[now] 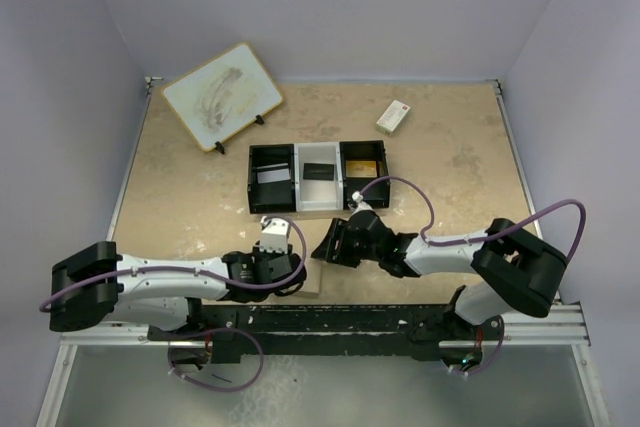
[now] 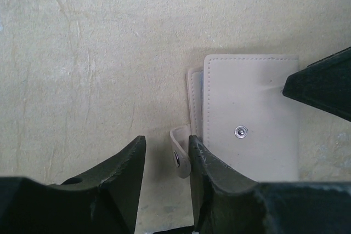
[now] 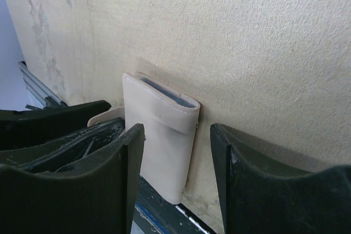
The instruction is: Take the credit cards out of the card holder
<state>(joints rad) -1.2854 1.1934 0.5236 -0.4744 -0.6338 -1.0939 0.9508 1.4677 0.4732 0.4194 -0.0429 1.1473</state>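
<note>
The tan card holder lies folded shut by the table's near edge, between both grippers. In the left wrist view it shows its snap stud, and the undone snap tab stands up between my left fingers. My left gripper is open around that tab, its right finger against the holder's edge; it also shows in the top view. My right gripper is open and straddles the holder, one fingertip pressing its corner. A blue edge shows inside the holder's far end. The right gripper shows in the top view.
A black-and-white three-compartment tray behind the grippers holds a card in each bin. A white box with a red mark lies at back right. A white board on a stand is at back left. A metal rail runs along the near edge.
</note>
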